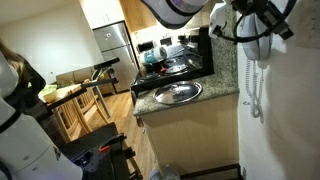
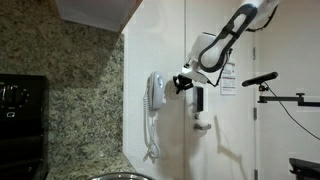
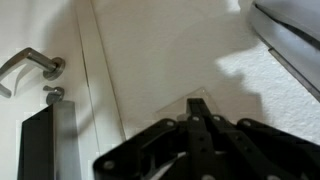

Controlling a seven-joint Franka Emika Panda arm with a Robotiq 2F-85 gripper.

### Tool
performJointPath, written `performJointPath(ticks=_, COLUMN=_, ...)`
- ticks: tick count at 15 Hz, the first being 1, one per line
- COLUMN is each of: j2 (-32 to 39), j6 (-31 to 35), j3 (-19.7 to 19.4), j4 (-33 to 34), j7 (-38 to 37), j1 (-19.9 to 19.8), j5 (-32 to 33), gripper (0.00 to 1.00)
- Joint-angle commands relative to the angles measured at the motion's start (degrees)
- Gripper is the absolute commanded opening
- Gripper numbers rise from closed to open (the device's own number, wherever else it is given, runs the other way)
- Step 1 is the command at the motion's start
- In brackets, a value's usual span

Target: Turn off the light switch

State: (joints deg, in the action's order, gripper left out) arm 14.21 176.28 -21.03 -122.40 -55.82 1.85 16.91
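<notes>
1 gripper (image 3: 196,108), fingers pressed together and empty, hovers beside the wall telephone (image 2: 155,92).

The phone (image 2: 155,92) is showing white, and the wall (image 2: 170,140) is looking off-white. The backsplash (image 2: 60,90) is showing a brown, tan and black speckle, and the counter (image 1: 225,77) is wearing the same granite fleck. The stove (image 1: 178,58) is showing black; the lid (image 1: 178,93) and fridge (image 1: 115,45) are gleaming silver. The arm (image 2: 232,38) is showing white with black joints, the pincer (image 3: 196,120) is showing black, and the handle (image 3: 30,62) is shining silver-grey.
</notes>
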Motion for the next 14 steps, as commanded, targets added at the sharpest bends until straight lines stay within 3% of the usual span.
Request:
performJointPath(ticks=1, j2=-1.6, j6=0.6, j3=0.4, j4=-2.4, j7=0.9, j1=-0.3, j5=0.2, gripper=0.0)
performJointPath(ticks=12, j2=-8.5, j6=5.3, j3=-6.0, j4=-15.7, j7=1.1, j1=0.1, j5=5.4, gripper=0.0)
performJointPath(ticks=14, j2=-6.2, j6=12.1, j3=-10.6, j4=-14.5, j7=-0.6, j1=2.1, j5=10.3, gripper=0.0)
